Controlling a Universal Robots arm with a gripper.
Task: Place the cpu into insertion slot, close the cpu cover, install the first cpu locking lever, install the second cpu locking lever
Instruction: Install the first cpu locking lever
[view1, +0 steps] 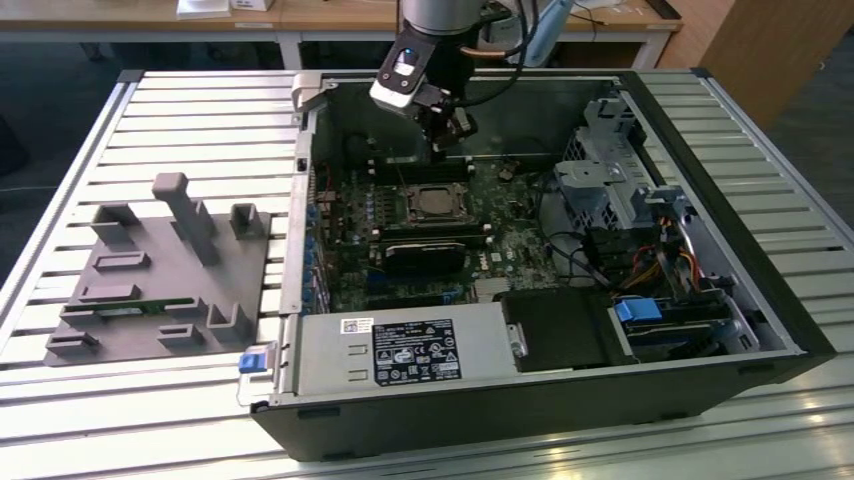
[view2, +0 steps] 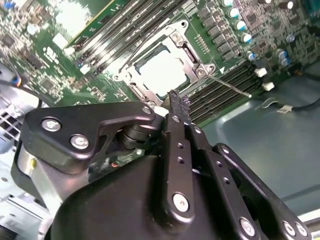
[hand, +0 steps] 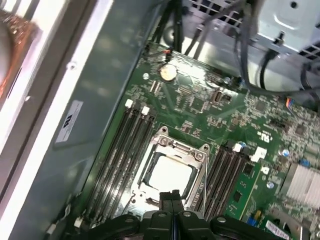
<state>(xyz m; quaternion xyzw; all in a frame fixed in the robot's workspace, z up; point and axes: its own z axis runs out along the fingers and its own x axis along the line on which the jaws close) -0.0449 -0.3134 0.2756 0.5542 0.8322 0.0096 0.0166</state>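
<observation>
The cpu (hand: 169, 172) sits in the insertion slot (view1: 404, 204) near the middle of the motherboard (hand: 200, 100), toward the far wall of the computer case (view1: 747, 300) in the exterior view. The cpu cover (hand: 199, 156) appears to lie flat over it, framing the pale metal top.

The gripper (view2: 176, 100) hovers at the socket's edge with its 2 fingers pressed together and nothing between them. It is just beside the cover in both wrist views.

A thin wire locking lever (view2: 229, 85) juts from 1 corner of the socket out over the memory slots (hand: 125, 145), and it looks unlatched.

The step in hand is probably seating that first lever. To do it well, the closed fingertips should bear on the wire near its free end, sweep it down and slightly outward, then tuck it under its hook. They should stay off the cover and the neighbouring slot clips, since a slip could send the tips into the board.
</observation>
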